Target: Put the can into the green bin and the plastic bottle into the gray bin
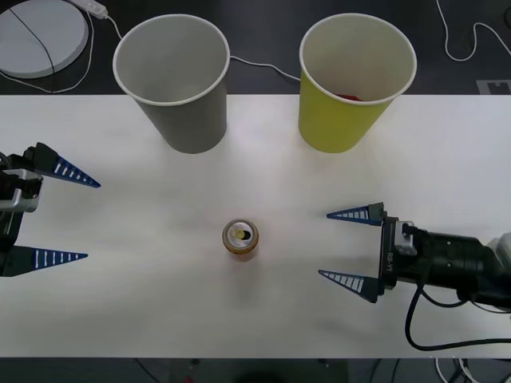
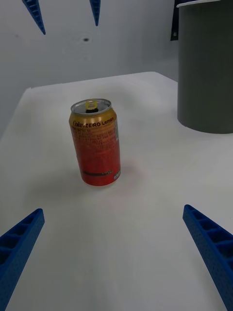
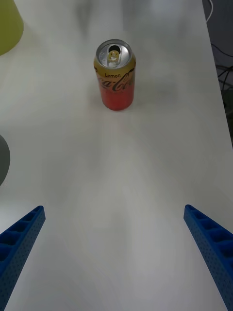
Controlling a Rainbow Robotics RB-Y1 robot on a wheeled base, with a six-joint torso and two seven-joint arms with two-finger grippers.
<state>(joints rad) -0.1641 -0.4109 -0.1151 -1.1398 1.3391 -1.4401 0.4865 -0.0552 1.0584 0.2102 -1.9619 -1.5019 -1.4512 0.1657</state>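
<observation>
Front view: can point(image 1: 240, 239) stands upright on the white table point(image 1: 255, 319), near the middle, gold top up. Gray bin point(image 1: 173, 80) sits behind the can and to its left; green bin point(image 1: 355, 80) behind the can and to its right, something red visible just inside its rim. Both bins upright, well apart from the can. Right gripper point(image 1: 351, 245) is right of the can, fingers spread wide and pointing at it, nothing held, a clear gap of table between fingertips and can. Left gripper point(image 1: 68, 217) is left of the can at the table's edge, also wide open and empty, farther from the can than the right one.

Right wrist view: can point(image 2: 95, 142) upright ahead of the right gripper point(image 2: 116, 257), centred between the two spread blue fingers point(image 2: 208, 243), not touching either. Gray bin point(image 2: 205, 68) stands beyond the can to one side. Left gripper's fingertips point(image 2: 34, 14) show far past the can.

Left wrist view: can point(image 3: 114, 74) upright, well ahead of the left gripper point(image 3: 116, 257), roughly in line with the gap between its open fingers point(image 3: 22, 238). Green bin point(image 3: 9, 24) edge shows beyond the can; gray bin point(image 3: 3, 160) edge nearer the gripper than the can.
</observation>
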